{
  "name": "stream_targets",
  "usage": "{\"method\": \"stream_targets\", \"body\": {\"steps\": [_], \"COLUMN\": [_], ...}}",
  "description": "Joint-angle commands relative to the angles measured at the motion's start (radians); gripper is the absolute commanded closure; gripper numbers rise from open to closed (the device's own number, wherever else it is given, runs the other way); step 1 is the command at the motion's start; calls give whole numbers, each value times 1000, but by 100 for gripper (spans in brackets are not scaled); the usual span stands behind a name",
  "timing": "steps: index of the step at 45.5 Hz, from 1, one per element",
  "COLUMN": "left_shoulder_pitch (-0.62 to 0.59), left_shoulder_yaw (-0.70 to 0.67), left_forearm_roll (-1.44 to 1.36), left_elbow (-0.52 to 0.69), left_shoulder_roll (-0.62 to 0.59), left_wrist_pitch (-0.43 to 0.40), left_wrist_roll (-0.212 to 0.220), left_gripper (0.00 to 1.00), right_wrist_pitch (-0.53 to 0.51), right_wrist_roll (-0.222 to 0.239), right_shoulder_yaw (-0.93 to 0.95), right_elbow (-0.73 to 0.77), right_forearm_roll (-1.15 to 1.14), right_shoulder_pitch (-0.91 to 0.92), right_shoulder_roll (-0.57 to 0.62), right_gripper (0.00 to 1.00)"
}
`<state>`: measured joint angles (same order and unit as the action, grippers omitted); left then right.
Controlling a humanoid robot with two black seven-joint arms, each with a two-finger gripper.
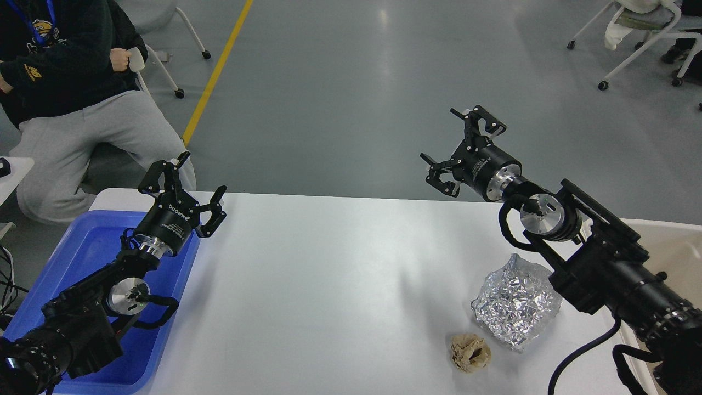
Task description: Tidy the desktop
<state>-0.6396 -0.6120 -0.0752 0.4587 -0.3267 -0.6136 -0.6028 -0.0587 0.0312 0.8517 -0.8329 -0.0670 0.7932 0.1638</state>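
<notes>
The white desktop (329, 285) fills the lower half of the head view. A crumpled silver foil piece (515, 307) lies on it at the right, and a crumpled brown paper ball (470, 353) lies just in front of the foil. My right gripper (458, 148) is open and empty, raised above the table's far edge, beyond and left of the foil. My left gripper (184, 189) is open and empty, above the far corner of the blue tray (88, 247) at the table's left end.
A beige bin (663, 241) stands off the table's right edge, partly behind my right arm. A seated person (66, 99) in grey trousers is close to the far left corner. Wheeled chairs (641, 38) stand far back right.
</notes>
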Motion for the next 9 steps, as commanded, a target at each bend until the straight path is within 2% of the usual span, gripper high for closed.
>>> {"method": "stream_targets", "body": {"steps": [1,9], "left_shoulder_pitch": [0,0], "left_shoulder_yaw": [0,0], "left_forearm_roll": [0,0], "left_elbow": [0,0], "left_shoulder_roll": [0,0], "left_wrist_pitch": [0,0], "left_wrist_roll": [0,0], "left_gripper": [0,0], "right_wrist_pitch": [-59,-73], "right_wrist_roll": [0,0], "right_shoulder_yaw": [3,6], "right_elbow": [-3,-5], "right_forearm_roll": [1,1], "right_shoulder_pitch": [-54,-80], "right_shoulder_roll": [-32,-40], "right_gripper": [0,0]}}
